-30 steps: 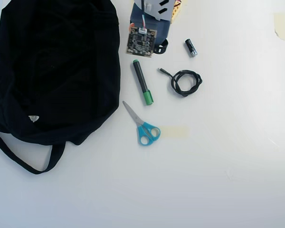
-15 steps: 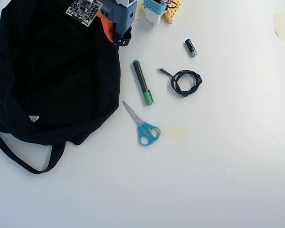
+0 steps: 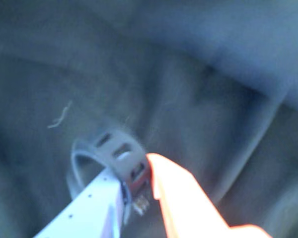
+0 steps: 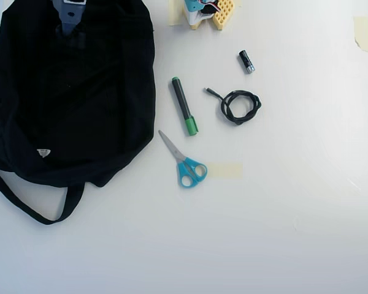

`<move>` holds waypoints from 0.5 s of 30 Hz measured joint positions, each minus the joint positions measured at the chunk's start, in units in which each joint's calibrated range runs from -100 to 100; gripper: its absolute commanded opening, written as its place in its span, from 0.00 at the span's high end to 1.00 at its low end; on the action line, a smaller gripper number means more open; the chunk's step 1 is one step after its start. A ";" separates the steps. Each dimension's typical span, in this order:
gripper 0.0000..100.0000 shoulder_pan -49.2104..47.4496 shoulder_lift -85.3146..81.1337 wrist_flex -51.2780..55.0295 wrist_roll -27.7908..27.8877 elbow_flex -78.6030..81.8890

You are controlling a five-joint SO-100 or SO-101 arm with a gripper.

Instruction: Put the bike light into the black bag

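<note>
Claw (image 3: 141, 191) grips bike light (image 3: 131, 173), strap loop toward 10 o'clock, deep inside black bag (image 4: 110, 92): positioned for release.

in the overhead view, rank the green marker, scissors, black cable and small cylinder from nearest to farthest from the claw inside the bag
The claw is inside the black bag, upper left.
1. green marker, just right of the bag
2. scissors, lower
3. black cable and small cylinder, far right: too close to call
</note>
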 measured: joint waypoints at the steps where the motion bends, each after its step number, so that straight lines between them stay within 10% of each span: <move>1: 0.98 1.32 5.89 -1.55 0.54 -3.62; 5: 0.97 1.18 10.54 -1.80 0.63 -6.29; 15: 0.55 -4.70 10.54 1.80 1.81 -7.23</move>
